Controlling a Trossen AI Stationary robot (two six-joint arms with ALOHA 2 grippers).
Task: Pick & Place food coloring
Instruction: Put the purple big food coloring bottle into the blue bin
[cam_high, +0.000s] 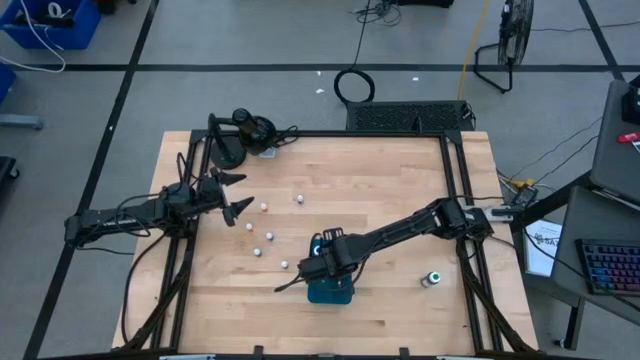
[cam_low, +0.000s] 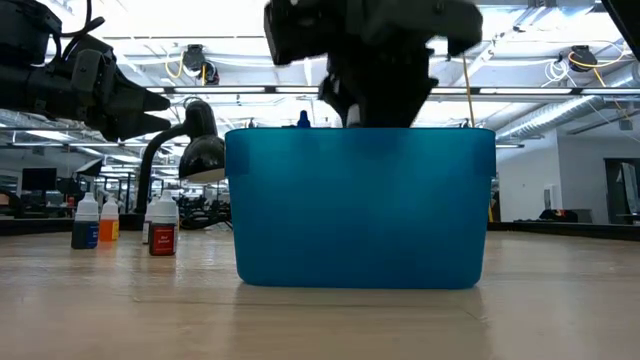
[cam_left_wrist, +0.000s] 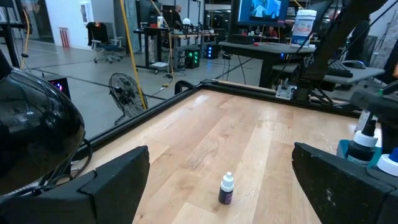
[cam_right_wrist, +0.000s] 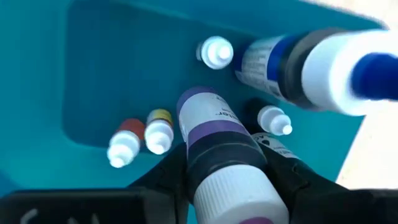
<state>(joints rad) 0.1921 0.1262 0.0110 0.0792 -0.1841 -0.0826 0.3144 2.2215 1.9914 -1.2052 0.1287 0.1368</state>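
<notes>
My right gripper (cam_right_wrist: 230, 171) is above the teal bin (cam_high: 330, 290), shut on a food coloring bottle (cam_right_wrist: 214, 134) that has a white label and a purple band. Inside the bin (cam_right_wrist: 93, 68) lie several more bottles, among them a larger blue-and-white one (cam_right_wrist: 311, 56). Several small white-capped bottles (cam_high: 269, 237) stand upright on the table between the two arms; four of them (cam_low: 162, 228) appear in the low view. My left gripper (cam_high: 238, 195) hangs open at the table's left, with one purple bottle (cam_left_wrist: 226, 190) ahead of it. My right gripper pinches the bottle between its two fingers (cam_right_wrist: 171, 177), on the dark band (cam_right_wrist: 224, 152) next to the white cap. The fingers come from above, pointing steeply down. The bottle's cap end is up toward the wrist and its other end (cam_right_wrist: 196, 102) points down into the bin.
A black desk lamp (cam_high: 240, 135) stands at the table's far left corner. A green-capped bottle (cam_high: 432, 278) stands alone near the right edge. A dark metal frame (cam_high: 455, 200) runs along the table's sides.
</notes>
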